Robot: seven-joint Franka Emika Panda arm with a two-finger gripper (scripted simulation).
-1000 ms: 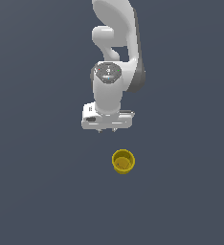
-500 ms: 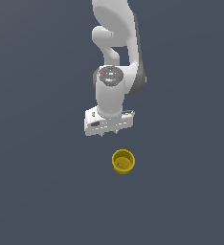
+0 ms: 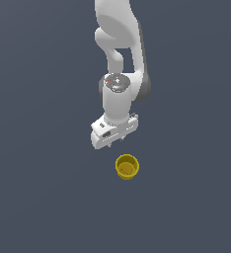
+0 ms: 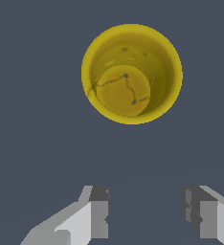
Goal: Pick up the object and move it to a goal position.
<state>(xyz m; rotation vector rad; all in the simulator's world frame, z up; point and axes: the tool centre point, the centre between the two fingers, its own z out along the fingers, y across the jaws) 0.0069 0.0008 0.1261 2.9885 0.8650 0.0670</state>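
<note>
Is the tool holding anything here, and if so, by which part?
Nothing is held. The tool is open with an empty gap between its fingers, and the yellow cup stands apart from it, untouched.

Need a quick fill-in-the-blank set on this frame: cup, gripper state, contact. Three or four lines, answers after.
1. The small round rimmed cup is coloured ____.
2. The cup stands upright with its mouth facing ____.
3. In the wrist view, the white robot gripper has its fingers spread ____.
4. Between the fingers there is ____; the cup sits apart from them.

Missing words: yellow; up; open; nothing
</note>
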